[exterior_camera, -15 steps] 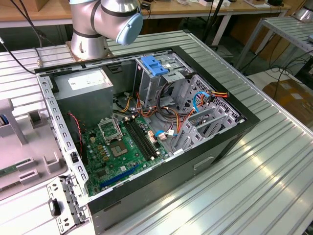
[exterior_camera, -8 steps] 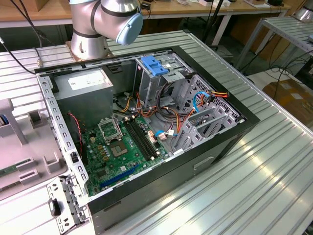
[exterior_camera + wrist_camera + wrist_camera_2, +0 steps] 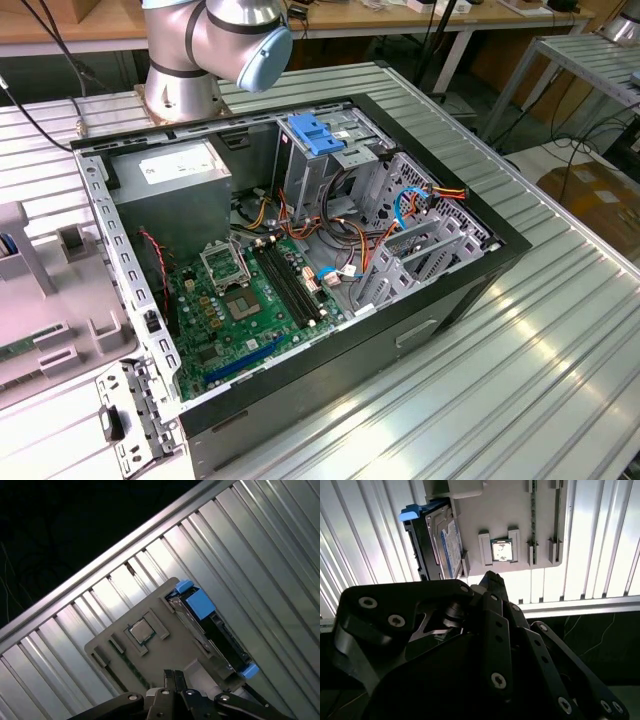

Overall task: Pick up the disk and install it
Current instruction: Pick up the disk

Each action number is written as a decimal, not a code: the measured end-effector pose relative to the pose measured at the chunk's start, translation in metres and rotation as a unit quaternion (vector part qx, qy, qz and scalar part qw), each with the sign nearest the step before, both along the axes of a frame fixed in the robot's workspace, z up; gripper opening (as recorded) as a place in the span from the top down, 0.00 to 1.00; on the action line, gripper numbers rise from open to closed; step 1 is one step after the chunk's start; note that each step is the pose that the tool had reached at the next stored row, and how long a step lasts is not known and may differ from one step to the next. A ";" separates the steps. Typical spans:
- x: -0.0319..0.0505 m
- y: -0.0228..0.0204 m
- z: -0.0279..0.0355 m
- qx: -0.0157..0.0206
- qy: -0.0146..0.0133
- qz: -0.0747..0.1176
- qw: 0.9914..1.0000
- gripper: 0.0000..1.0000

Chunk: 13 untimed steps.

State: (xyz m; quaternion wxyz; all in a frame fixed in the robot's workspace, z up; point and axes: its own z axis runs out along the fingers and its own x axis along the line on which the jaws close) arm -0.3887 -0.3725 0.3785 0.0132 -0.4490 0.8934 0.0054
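The disk (image 3: 432,540) is a dark hard drive in bright blue rails with a blue tab. It stands on edge in a slot at the side of a grey parts holder (image 3: 510,510) on the ribbed metal table. The first wrist view shows the disk (image 3: 215,630) along the edge of the holder (image 3: 107,647). My gripper (image 3: 174,676) hovers above the holder, apart from the disk, its black fingertips (image 3: 492,580) pressed together with nothing between them. In the exterior view, the holder (image 3: 50,300) lies at the left edge, beside the open computer case (image 3: 300,250).
A processor chip (image 3: 501,550) and a green memory stick (image 3: 131,665) sit in the holder. The open case holds a motherboard (image 3: 240,300), a power supply (image 3: 170,190), loose cables and a blue-latched drive cage (image 3: 315,135). The arm's base (image 3: 185,60) stands behind the case.
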 end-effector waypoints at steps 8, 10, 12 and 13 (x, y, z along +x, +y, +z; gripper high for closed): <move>0.0000 0.0000 0.0000 0.000 0.000 0.039 0.999 0.89; 0.0000 0.0000 0.0000 0.000 0.000 0.045 0.999 0.89; 0.0000 0.0000 0.0000 0.000 0.000 0.052 0.999 0.89; 0.0000 0.0000 0.0000 0.000 0.000 0.055 0.998 0.89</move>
